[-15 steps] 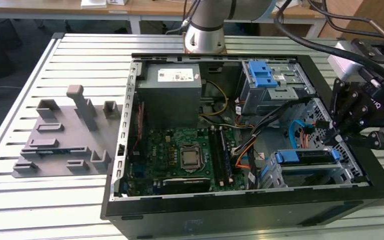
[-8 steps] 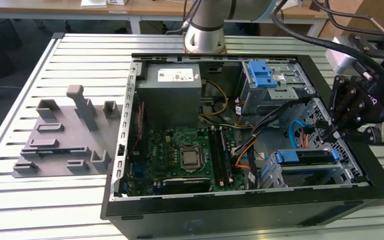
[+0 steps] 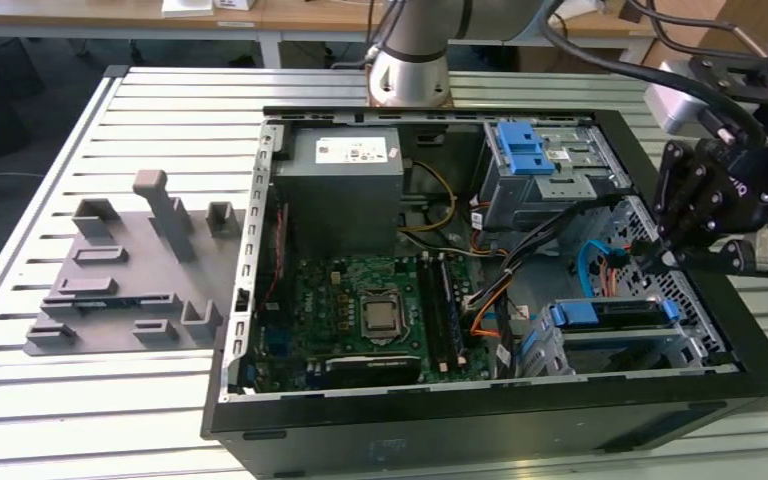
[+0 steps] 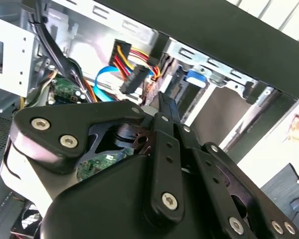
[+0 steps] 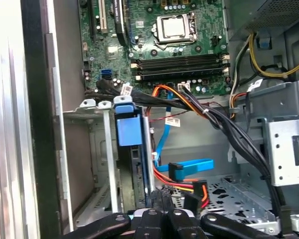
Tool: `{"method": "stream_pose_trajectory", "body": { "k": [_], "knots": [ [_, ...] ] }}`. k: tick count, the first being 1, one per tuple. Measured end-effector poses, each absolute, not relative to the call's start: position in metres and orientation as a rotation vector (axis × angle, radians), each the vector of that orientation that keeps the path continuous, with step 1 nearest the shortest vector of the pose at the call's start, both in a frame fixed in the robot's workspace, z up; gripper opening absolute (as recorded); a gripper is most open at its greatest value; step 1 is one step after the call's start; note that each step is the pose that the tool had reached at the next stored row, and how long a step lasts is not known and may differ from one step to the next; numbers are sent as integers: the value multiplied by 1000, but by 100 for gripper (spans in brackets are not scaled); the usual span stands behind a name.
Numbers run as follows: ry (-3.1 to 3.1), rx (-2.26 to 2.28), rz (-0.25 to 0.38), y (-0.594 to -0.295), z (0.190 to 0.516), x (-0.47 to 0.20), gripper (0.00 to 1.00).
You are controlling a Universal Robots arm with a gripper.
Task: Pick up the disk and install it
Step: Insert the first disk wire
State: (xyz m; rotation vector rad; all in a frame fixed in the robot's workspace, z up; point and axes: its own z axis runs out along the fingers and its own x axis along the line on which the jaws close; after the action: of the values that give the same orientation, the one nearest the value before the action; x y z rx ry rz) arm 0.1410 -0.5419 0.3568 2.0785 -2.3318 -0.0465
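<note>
My gripper (image 3: 671, 255) hangs over the open computer case (image 3: 491, 420) on the counter (image 3: 157, 100), at the exterior view's right, just beyond the disk (image 3: 607, 313), which sits in its bay, blue bracket up. In the second wrist view the gripper (image 4: 162, 107) is drawn narrow and holds nothing, pointing toward the bay. In the first wrist view the disk (image 5: 127, 130) stands in its cage. I judge installation nearly finished. The white sticker (image 3: 353, 150) on the grey box is unreadable.
</note>
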Motion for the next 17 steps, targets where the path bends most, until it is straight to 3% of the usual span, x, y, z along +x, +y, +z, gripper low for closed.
{"method": "stream_pose_trajectory", "body": {
  "k": [17],
  "knots": [
    [-2343, 2066, -46, -525, 360, 143, 11]
  ]
}}
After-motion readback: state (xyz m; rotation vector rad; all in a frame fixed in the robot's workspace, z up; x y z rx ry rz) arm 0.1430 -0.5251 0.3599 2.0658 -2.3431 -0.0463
